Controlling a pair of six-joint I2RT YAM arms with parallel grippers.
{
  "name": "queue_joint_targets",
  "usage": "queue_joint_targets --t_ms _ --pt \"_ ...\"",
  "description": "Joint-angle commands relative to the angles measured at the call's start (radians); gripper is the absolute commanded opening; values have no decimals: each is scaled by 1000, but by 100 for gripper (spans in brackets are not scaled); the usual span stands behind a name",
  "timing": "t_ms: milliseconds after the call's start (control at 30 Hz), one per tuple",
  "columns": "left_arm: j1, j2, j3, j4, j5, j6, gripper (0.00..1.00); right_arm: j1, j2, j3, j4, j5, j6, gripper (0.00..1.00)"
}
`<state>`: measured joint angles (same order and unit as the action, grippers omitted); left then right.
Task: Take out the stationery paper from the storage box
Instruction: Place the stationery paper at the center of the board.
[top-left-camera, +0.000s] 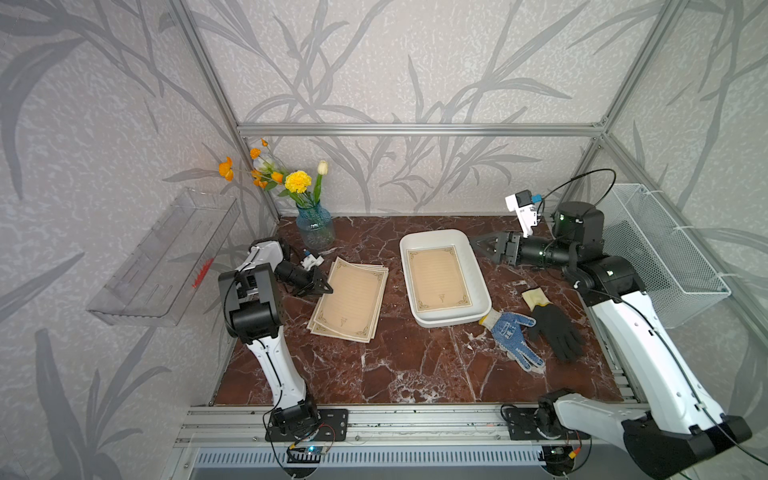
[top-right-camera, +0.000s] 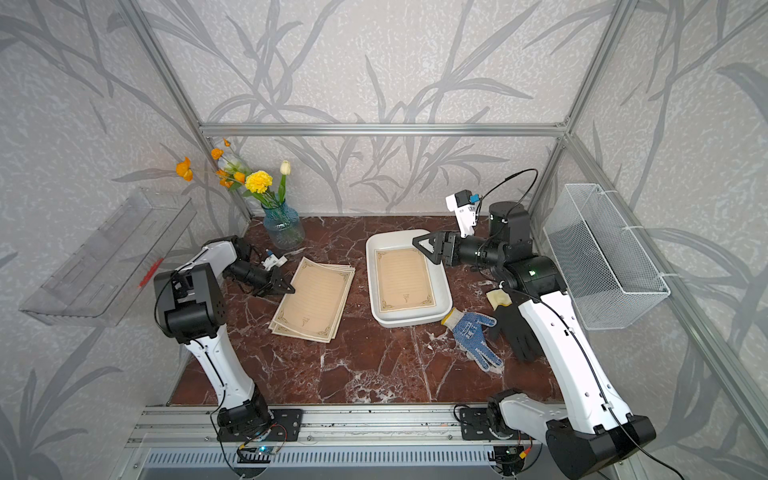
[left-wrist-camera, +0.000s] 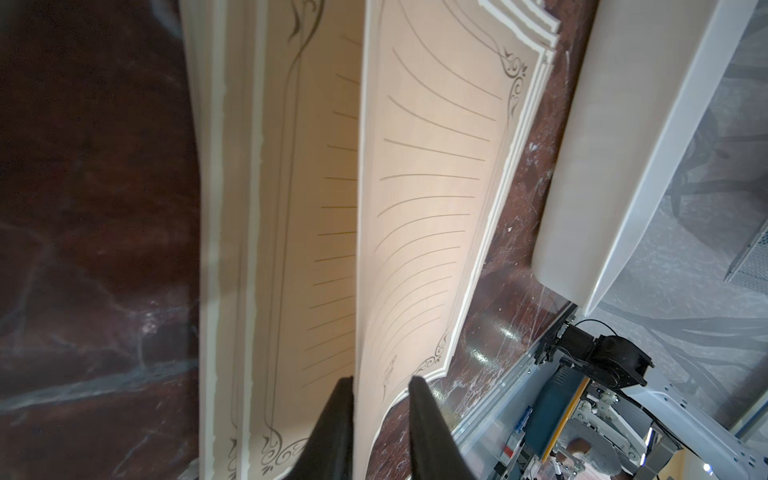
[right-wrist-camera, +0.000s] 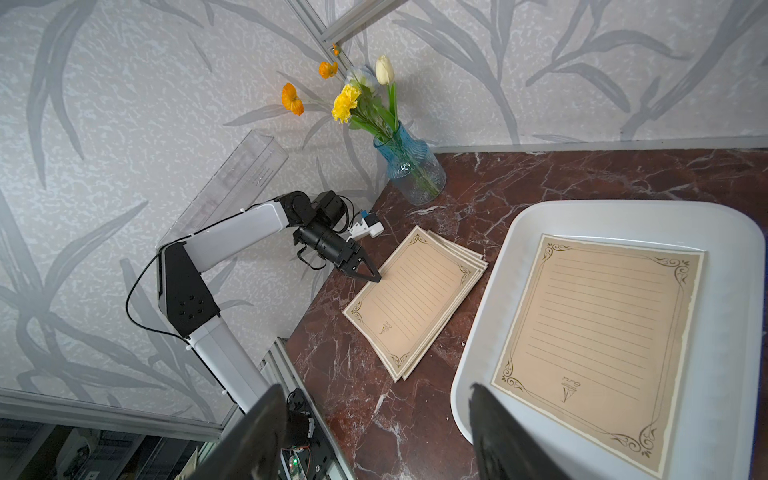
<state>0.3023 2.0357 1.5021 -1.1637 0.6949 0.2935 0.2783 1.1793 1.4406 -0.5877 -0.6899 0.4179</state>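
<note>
Set-down step judged in hand: left gripper (left-wrist-camera: 381, 384) jaws parted, top sheet's edge loose between them, at the stationery paper (top-left-camera: 351, 299) stacked on the table (top-left-camera: 395, 365) beside the storage box (top-left-camera: 449, 322). Inside box, one sheet (top-left-camera: 439, 279) lying flat. Jaws of right gripper (right-wrist-camera: 376, 388) wide open, empty, high above the table. Next move: pinching that sheet's edge, lifting clear.
</note>
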Motion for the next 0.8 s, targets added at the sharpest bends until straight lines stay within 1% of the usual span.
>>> queue_joint_targets --t_ms 0,133,200,267,300,400,533,633,700,767 --pt "3 -27 -12 15 -124 -36 27 -2 -12 33 -32 31 -23 69" --pt "2 -37 -17 29 -205 -57 30 -2 -10 41 -57 54 -46 69" --pt "3 -54 -24 46 -235 -69 34 -2 -6 44 -81 76 -57 68" --pt "3 -78 -40 71 -281 -80 46 -2 0 50 -110 102 -70 68" --pt "2 -94 -46 84 -308 -82 49 -1 4 56 -132 118 -79 68" --pt "3 -154 -68 123 -357 -93 51 5 28 82 -209 181 -119 67" --pt "-12 -255 -98 186 -386 -126 51 59 93 129 -340 363 -181 65" --pt "-89 -367 -134 272 -440 -129 51 122 164 140 -389 491 -217 64" --pt "-174 -464 -182 374 -436 -119 51 136 213 115 -369 504 -224 64" --pt "-248 -562 -254 517 -403 -153 52 137 257 81 -322 512 -226 64"
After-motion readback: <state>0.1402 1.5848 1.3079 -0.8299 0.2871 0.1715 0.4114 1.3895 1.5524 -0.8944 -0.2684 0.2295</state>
